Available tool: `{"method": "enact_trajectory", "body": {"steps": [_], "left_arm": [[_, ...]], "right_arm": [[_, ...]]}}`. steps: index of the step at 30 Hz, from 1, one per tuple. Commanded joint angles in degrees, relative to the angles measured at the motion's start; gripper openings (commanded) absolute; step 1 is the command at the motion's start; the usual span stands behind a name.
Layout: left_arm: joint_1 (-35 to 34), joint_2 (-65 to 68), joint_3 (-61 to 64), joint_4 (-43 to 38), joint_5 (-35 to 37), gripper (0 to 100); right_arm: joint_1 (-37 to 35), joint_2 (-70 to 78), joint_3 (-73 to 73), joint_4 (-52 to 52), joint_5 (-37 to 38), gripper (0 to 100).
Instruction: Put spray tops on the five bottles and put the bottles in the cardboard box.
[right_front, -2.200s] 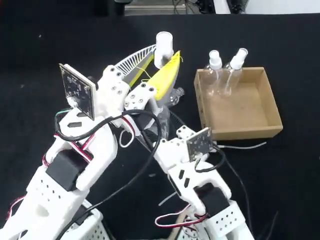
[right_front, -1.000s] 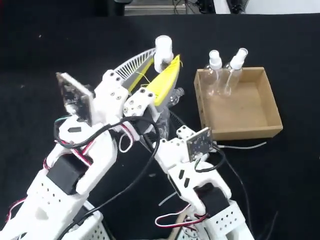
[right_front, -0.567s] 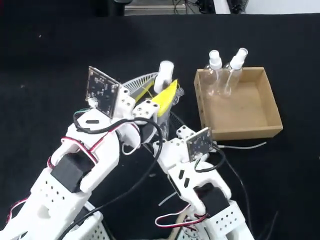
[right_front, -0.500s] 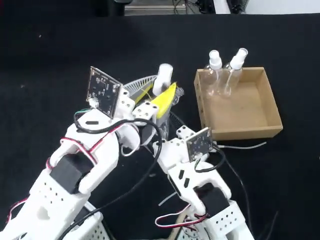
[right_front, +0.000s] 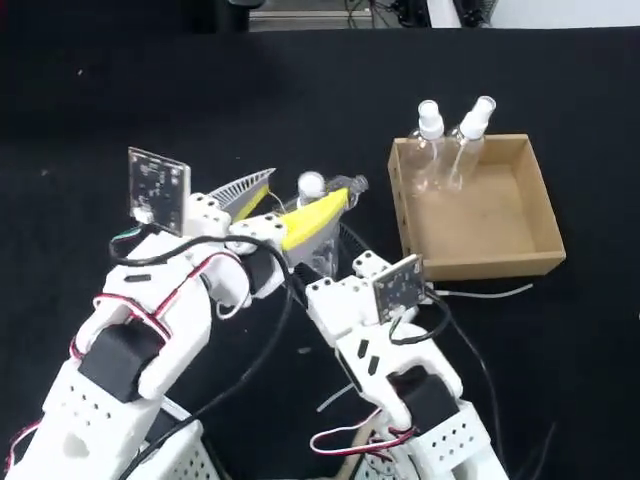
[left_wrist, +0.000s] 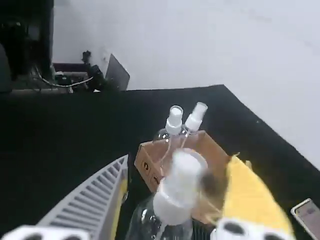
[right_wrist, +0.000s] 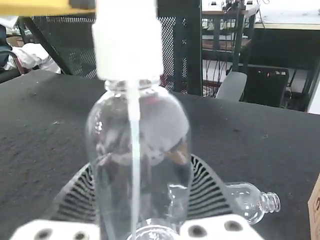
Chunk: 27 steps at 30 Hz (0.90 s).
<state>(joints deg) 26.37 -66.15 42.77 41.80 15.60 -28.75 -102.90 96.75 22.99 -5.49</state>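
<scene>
– In the middle of the table (right_front: 560, 80), what have we got?
– The right hand (right_front: 322, 268) is clamped low on a clear bottle (right_front: 323, 243) and holds it upright. The left hand (right_front: 306, 190) is letting go of a white spray top (right_front: 311, 183). The top sits right on the bottle's neck, with its thin tube running down inside.
– Is it screwed home?
– I can't tell. In the right wrist view the top looks level over the neck, so I'd judge the step in hand is the tightening.
– How do you do that well?
– Keep the top square to the neck and press down lightly while turning, so the thread catches cleanly and doesn't cross. The right hand has to grip firmly enough that the bottle doesn't spin along, but not so hard that the thin plastic buckles. Turn in short strokes, and take the left hand away only once the top won't rock.
– And after that?
– The cardboard box (right_front: 478, 265) stands near, on the right arm's side, with two capped bottles (right_front: 432, 160) leaning at its far wall. There's bare floor in front of them for this one. A bare bottle (right_wrist: 250, 200) lies on its side close by, without a top. I'd take that one next.
</scene>
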Motion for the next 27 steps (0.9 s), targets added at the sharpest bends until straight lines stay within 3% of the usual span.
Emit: {"method": "enact_trajectory", "body": {"steps": [1, 13, 17, 23, 27], "left_arm": [[-1.98, -2.37, -1.63, -0.09, 2.99, 33], [-10.68, -6.95, -0.04, -0.18, 2.55, 33], [-18.68, -6.51, 1.71, 0.18, 2.64, 33], [-31.43, -6.42, 11.65, -1.85, 2.64, 33], [-34.77, -6.77, 25.54, -15.56, 2.73, 33]], "right_arm": [[-0.62, -5.41, -0.4, -0.62, 0.09, 1.1], [-0.53, -5.41, -0.4, -0.53, 0.09, 1.1], [0.26, -5.41, -1.01, 1.67, -0.09, 1.1], [11.16, -4.88, -14.64, 17.93, 0.0, 1.1], [21.89, -4.79, -22.55, 24.97, 1.93, 1.1]]}}
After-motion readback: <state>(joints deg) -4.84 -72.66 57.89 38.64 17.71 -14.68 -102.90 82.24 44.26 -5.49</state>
